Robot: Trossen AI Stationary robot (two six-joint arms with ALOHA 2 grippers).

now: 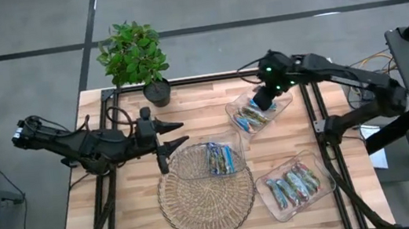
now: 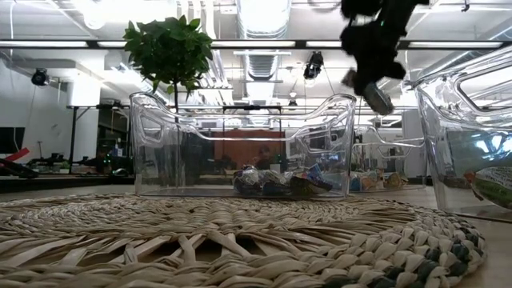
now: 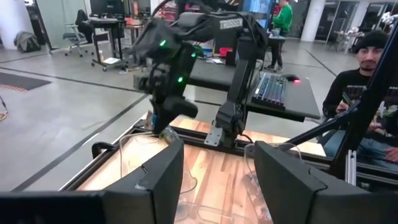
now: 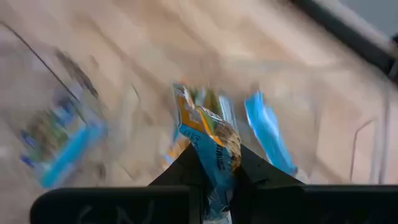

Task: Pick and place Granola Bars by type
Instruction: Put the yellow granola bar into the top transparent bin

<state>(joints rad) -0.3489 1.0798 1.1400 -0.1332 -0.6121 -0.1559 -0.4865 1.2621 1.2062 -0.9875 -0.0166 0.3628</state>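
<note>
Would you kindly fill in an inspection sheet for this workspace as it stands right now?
Surface: wooden table, round woven mat at front centre.
Job's things: granola bars in three clear trays.
Clutter: potted plant at the back edge.
Grippers: left gripper open, empty, beside the mat; right gripper shut on a bar over the back tray.
Cables: wires by the right arm's base.
Surroundings: seated person, keyboard.

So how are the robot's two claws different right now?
The left gripper is open and empty, beside the wicker mat; the right gripper is shut on a granola bar. The left one hangs over bare table; the right one is above the back tray. Both are dark with two fingers.
</note>
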